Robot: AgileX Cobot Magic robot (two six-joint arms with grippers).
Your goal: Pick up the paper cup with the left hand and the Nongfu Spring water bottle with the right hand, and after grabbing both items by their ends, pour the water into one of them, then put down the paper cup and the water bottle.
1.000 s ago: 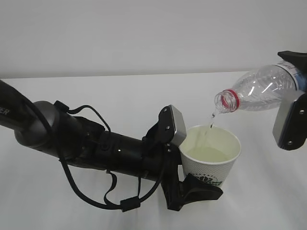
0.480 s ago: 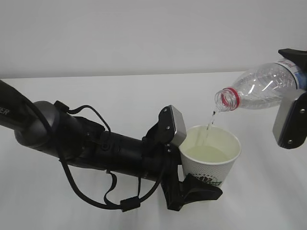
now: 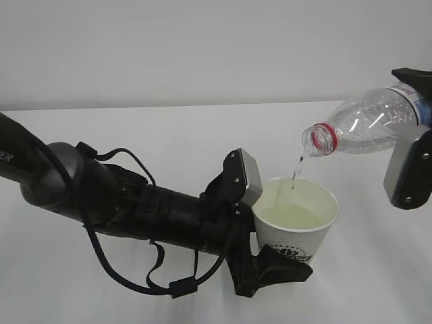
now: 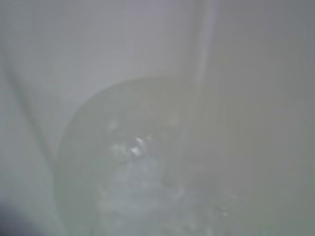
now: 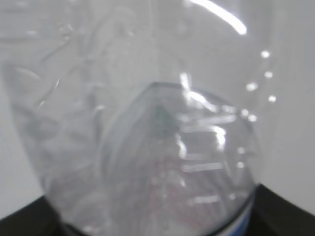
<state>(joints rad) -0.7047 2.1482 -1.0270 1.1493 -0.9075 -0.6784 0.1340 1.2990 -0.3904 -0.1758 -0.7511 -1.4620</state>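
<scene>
Water (image 3: 295,172) streams into the paper cup (image 3: 297,219) in exterior and left wrist views.

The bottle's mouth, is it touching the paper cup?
Apart. In the exterior view the Nongfu Spring water bottle hangs tilted above the paper cup, with clear space between its mouth and the rim; only a thin stream of water crosses that space.

The bottle (image 3: 368,125) hung tilted above and right of the cup (image 3: 297,216), water (image 3: 291,217) inside it

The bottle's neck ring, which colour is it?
Red neck ring, clearest in the exterior view.
</scene>
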